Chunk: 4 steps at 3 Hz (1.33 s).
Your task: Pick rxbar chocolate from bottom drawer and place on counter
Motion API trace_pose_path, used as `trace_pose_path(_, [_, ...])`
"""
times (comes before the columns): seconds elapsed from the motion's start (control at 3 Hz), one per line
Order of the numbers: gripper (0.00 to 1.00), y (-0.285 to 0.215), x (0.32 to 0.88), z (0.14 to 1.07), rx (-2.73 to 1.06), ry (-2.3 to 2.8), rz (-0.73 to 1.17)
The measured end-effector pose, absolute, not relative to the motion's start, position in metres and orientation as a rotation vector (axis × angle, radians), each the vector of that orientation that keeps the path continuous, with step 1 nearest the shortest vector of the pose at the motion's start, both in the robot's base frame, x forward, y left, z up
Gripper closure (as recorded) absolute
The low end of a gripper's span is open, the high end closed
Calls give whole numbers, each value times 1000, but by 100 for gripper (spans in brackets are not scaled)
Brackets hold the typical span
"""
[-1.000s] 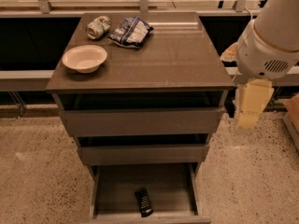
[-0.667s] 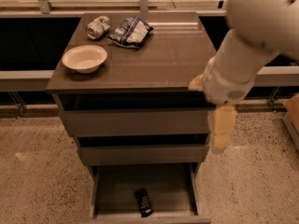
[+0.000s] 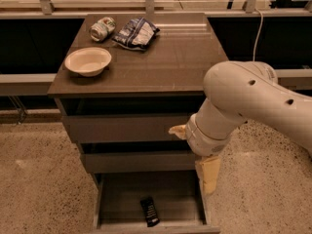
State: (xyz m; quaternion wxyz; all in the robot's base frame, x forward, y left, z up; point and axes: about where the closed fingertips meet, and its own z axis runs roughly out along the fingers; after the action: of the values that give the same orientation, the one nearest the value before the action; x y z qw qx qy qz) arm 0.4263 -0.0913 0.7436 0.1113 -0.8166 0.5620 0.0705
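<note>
One slim, black-wrapped rxbar chocolate (image 3: 149, 211) lies flat near the front of the open grey-brown bottom drawer (image 3: 119, 196). The cream gripper (image 3: 209, 177) hangs over that drawer's right wall, apart from the bar; it is spread wide. The glossy brown counter (image 3: 180, 57) is above.

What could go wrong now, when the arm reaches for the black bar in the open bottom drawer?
The gripper hangs by the right wall of the bottom drawer, to the right of the bar; going down, it may hit that wall. The bar lies flat on the drawer floor, so the gripper may slip over it. On the counter, the bowl is out of the arm's way.
</note>
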Motion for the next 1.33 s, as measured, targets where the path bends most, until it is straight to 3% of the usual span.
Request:
trace_pose_path(0.67, [0,-74,437,700,-2592,1569,163])
trace_pose_path(1.0, [0,-43,447,598,-2824,1213,157])
trace_pose_path(1.33, [0,-43,447,597,-2828,1207,162])
